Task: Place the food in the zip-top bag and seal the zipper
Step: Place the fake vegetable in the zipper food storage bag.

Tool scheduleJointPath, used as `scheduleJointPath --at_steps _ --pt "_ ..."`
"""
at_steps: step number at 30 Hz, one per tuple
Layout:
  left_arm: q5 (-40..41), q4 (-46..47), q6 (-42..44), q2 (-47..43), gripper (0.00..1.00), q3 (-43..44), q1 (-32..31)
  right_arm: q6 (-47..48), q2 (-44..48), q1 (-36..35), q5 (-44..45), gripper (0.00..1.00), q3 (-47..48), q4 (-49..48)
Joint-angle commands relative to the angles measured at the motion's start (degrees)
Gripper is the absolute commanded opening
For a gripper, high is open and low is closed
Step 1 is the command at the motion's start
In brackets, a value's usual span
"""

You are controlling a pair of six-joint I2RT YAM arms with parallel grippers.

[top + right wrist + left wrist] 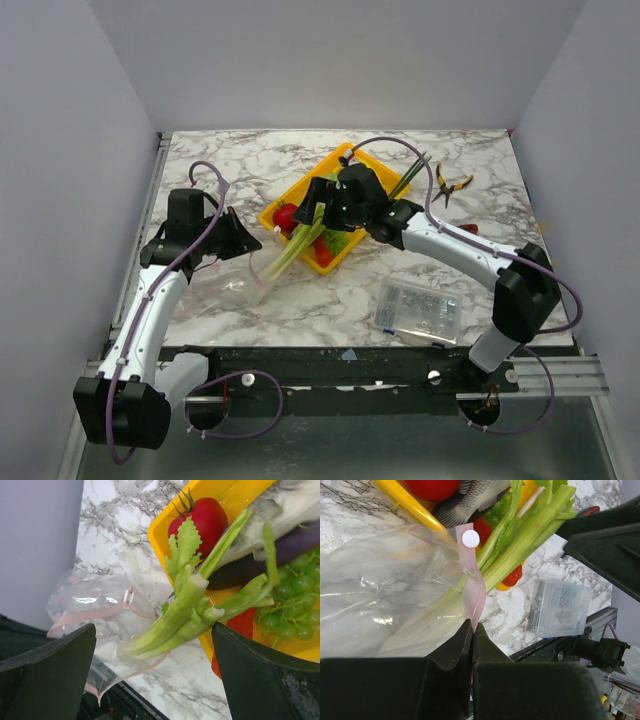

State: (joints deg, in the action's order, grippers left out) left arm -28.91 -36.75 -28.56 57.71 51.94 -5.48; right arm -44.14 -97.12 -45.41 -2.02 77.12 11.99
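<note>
Beside the yellow tray (235,495), left claw (471,630) pinches the zipper (475,592); right claw (154,630) spread over celery (190,605).

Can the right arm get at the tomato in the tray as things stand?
Probably yes. The right gripper hangs open over the yellow tray, and the tomato lies uncovered in its corner. Only the celery, its base inside the bag, passes close by and might get nudged.
</note>
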Motion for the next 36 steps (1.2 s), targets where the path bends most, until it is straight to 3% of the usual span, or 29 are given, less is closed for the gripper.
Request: scheduleJointPath --at_steps 1,9,20,24,29,36 --pt "-2.1 2.8 0.0 1.8 0.00 1.0 0.1 -3.3 5.9 0.1 5.8 1.00 -4.7 -0.7" --pt "-3.1 3.6 -0.6 2.9 0.00 -0.1 0.1 -12.3 7.7 0.6 10.7 1.00 -14.1 -6.6" --pt "-4.5 5.1 -0.9 5.1 0.00 -0.8 0.1 -19.6 -0.1 3.8 4.3 1.00 -19.4 -22.4" --pt "-4.3 5.0 -1.1 5.3 0.00 -1.0 0.1 -19.8 -4.2 4.1 2.5 0.95 -17.3 -25.3" --pt "-3.9 4.1 -0.4 5.1 0.00 -0.3 0.1 -19.3 -8.2 4.1 0.2 0.80 -15.8 -29.2" --pt "-3.2 3.0 -1.9 3.0 0.00 -0.4 0.1 -20.1 -5.3 3.8 -4.4 0.27 -20.6 -39.3"
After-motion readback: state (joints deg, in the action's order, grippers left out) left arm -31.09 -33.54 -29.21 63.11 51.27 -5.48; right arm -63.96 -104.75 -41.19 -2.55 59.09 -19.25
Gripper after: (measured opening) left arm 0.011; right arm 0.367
